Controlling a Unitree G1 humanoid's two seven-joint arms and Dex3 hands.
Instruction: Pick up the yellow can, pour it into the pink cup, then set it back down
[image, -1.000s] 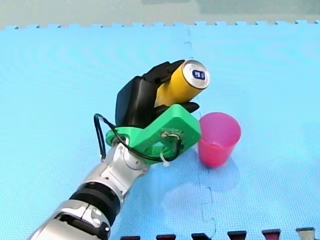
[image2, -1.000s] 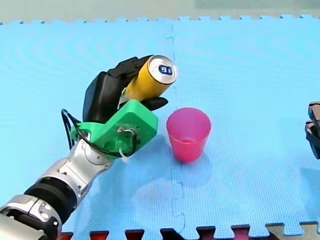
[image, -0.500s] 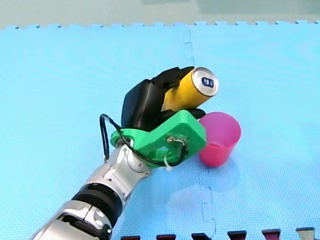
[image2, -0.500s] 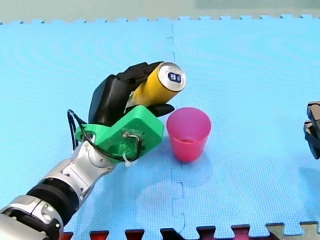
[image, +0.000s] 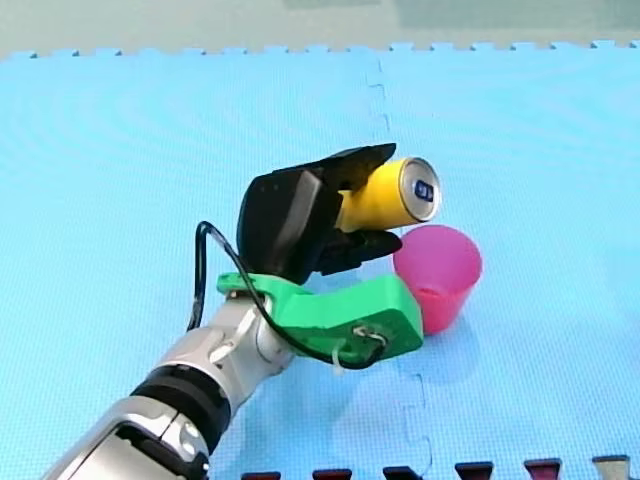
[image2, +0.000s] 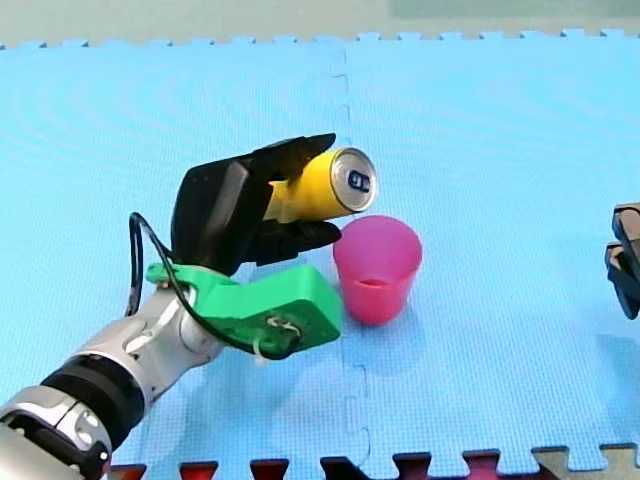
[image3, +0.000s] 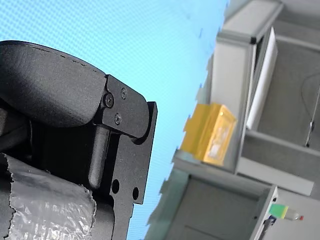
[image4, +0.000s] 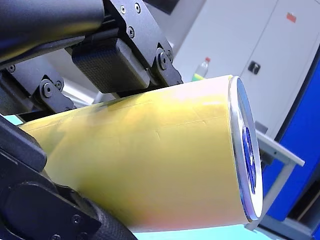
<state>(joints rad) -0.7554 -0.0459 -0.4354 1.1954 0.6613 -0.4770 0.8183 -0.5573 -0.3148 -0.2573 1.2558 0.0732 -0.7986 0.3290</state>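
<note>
The robot's black three-fingered left hand (image: 300, 215) is clamped around the yellow cylindrical metal can (image: 385, 195), and its fingers (image4: 115, 62) press on the can's side. The can is tipped almost level. Its silver top end points away from the palm, above the rim of the pink plastic cup (image: 445, 275) nearest this hand. The cup stands upright on the blue foam mat (image: 120, 150), just below and beyond the fingertips. The right hand (image2: 626, 258) is well beyond the cup from the left hand; whether it is closed cannot be told.
</note>
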